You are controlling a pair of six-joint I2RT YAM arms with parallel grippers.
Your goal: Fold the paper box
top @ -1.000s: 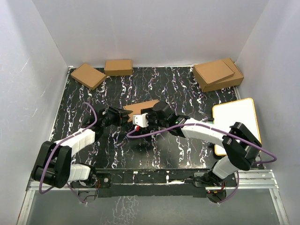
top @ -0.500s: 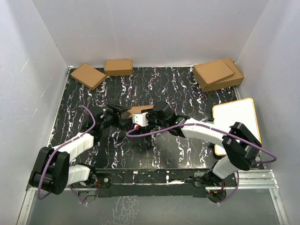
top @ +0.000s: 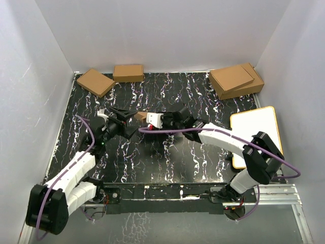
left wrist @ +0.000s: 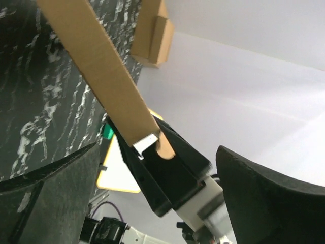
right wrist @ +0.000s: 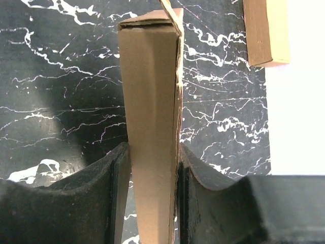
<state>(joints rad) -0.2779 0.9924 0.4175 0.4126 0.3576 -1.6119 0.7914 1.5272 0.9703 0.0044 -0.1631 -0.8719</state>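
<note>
The paper box (right wrist: 151, 101) is a thin, folded-up brown cardboard mailer standing on edge between the fingers of my right gripper (right wrist: 152, 193), which is shut on its two broad faces. In the top view only a small brown end of the box (top: 140, 116) shows, left of the right gripper (top: 148, 118), above the middle of the table. My left gripper (top: 132, 121) is just left of that end, open wide and not touching it. In the left wrist view the box (left wrist: 101, 66) runs as a slanted strip down into the black right fingers (left wrist: 172, 173), between my spread left fingers (left wrist: 51, 198).
Two small brown boxes (top: 95, 82) (top: 128, 72) lie at the back left. Two larger stacked brown boxes (top: 236, 80) sit at the back right. A white board with a yellow rim (top: 254, 133) lies at the right edge. The table top (top: 172, 168) is black marbled.
My left gripper has opened, let go of the box and moved up. The right gripper has kept the box and turned it on edge, a little farther back.
</note>
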